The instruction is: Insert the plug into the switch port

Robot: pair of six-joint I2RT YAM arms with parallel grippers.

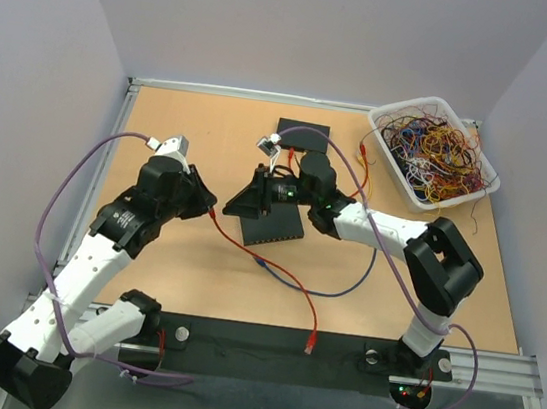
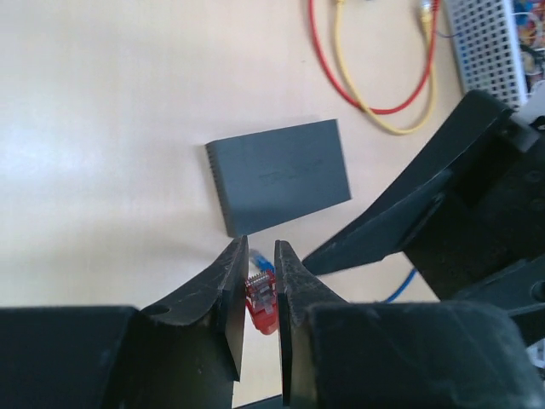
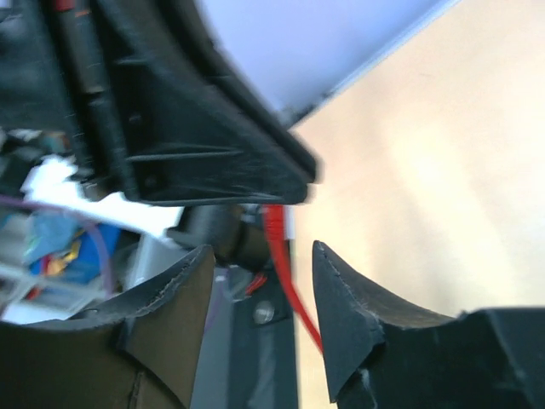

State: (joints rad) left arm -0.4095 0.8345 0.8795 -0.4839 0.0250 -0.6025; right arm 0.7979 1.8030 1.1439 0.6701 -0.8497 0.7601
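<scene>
My left gripper [image 1: 209, 204] is shut on a red plug [image 2: 262, 298], which sits upright between its fingers [image 2: 230, 290]. The plug's red cable [image 1: 275, 270] trails to the table's front edge. A dark grey switch [image 1: 273, 227] lies flat just to the right of the plug; it also shows in the left wrist view [image 2: 281, 175], beyond the fingertips. Its ports are visible along its front edge. My right gripper [image 1: 240, 203] hangs open over the switch's left end, close to the left gripper. In the right wrist view its fingers [image 3: 358, 315] straddle the red cable [image 3: 285, 273] without touching it.
A second black switch [image 1: 303, 133] lies at the back. A white bin [image 1: 432, 150] of tangled wires stands at the back right. A blue cable [image 1: 349, 280] loops near the front, with its blue plug [image 2: 260, 260] under my left fingers. A loose red plug [image 1: 310, 348] lies at the front edge.
</scene>
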